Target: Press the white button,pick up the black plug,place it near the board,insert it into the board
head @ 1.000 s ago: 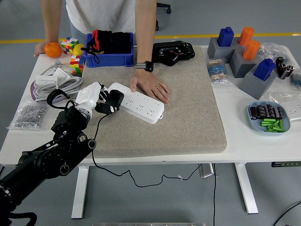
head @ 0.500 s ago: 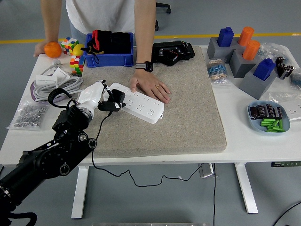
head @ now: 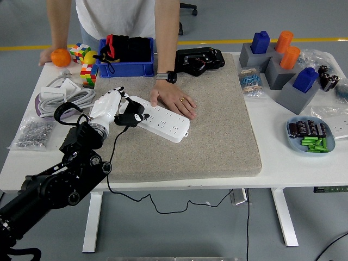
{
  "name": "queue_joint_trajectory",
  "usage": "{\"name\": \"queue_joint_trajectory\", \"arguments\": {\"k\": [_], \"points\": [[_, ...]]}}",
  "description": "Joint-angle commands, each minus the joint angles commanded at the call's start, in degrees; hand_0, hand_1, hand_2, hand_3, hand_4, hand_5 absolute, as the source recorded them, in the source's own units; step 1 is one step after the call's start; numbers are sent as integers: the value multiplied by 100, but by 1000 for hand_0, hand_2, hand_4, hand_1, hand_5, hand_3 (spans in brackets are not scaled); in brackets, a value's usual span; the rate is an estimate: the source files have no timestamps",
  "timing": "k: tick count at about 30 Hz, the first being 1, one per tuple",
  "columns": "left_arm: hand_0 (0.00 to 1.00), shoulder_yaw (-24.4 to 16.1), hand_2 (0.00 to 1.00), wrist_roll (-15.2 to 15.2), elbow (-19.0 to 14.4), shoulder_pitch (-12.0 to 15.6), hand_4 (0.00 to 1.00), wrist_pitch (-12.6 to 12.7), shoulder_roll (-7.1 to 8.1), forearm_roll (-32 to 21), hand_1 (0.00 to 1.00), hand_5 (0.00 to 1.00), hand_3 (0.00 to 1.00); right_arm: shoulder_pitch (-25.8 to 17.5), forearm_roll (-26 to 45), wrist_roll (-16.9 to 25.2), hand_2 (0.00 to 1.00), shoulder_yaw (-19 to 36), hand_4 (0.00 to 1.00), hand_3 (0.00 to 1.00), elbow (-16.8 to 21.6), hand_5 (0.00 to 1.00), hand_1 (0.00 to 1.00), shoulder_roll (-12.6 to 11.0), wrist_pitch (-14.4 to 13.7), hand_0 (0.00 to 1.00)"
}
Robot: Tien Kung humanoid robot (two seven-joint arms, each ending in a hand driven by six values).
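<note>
Black plug (head: 132, 117) pinched in left hand (head: 111, 109) fingers at power strip (head: 159, 118) left end; person's hand (head: 173, 99) steadies strip. Risk: prongs misaligned, plug tilts, jams.

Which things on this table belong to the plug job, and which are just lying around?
Job: black plug, held by the left hand; white power strip, steadied by a person's hand.
Lying about: blue bin, orange, puzzle cubes, grey cable coil.

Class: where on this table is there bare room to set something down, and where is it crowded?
Free: the grey mat right of the power strip and the person's hand. Crowded: the table's left end around the coiled cable, and its right end around the blue dish.
</note>
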Motion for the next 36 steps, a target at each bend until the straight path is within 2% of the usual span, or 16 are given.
{"name": "queue_joint_trajectory", "arguments": {"k": [4, 10, 17, 18, 20, 23, 24, 35, 36], "points": [[951, -55, 989, 30, -137, 31, 998, -8, 39, 39, 998, 464, 975, 3, 4, -1, 647, -11, 747, 622, -1, 489, 652, -3, -1, 820], [949, -53, 979, 56, -498, 154, 998, -31, 210, 53, 998, 457, 955, 13, -3, 1, 647, -33, 746, 623, 1, 488, 652, -22, -2, 820], [947, 255, 964, -115, -981, 426, 998, -26, 620, 103, 991, 441, 942, 14, -6, 9, 647, -34, 747, 623, 4, 488, 652, -30, -6, 820], [955, 297, 898, -127, -1034, 458, 946, -33, 674, 119, 966, 380, 861, 10, -5, 12, 647, -34, 746, 622, 3, 488, 652, -31, -8, 820], [955, 357, 898, -134, -1099, 498, 946, -52, 745, 118, 966, 380, 861, 3, -4, 14, 647, -34, 746, 622, 4, 488, 652, -33, -9, 820], [955, 422, 898, -136, -1171, 531, 946, -91, 804, 111, 966, 380, 861, -1, -4, 16, 647, -34, 746, 622, 6, 488, 652, -31, -10, 820], [957, 437, 858, -134, -1190, 533, 849, -101, 814, 110, 951, 332, 824, 3, -5, 17, 647, -33, 746, 622, 9, 489, 652, -32, -8, 821], [957, 783, 836, -119, -1291, 469, 844, -240, 935, 146, 948, 319, 809, 8, -11, 29, 645, 51, 746, 622, 18, 487, 651, -26, -17, 820], [958, 797, 833, -119, -1280, 464, 819, -243, 935, 143, 944, 309, 802, 5, -9, 30, 646, 48, 746, 622, 16, 486, 651, -25, -17, 819]]}}
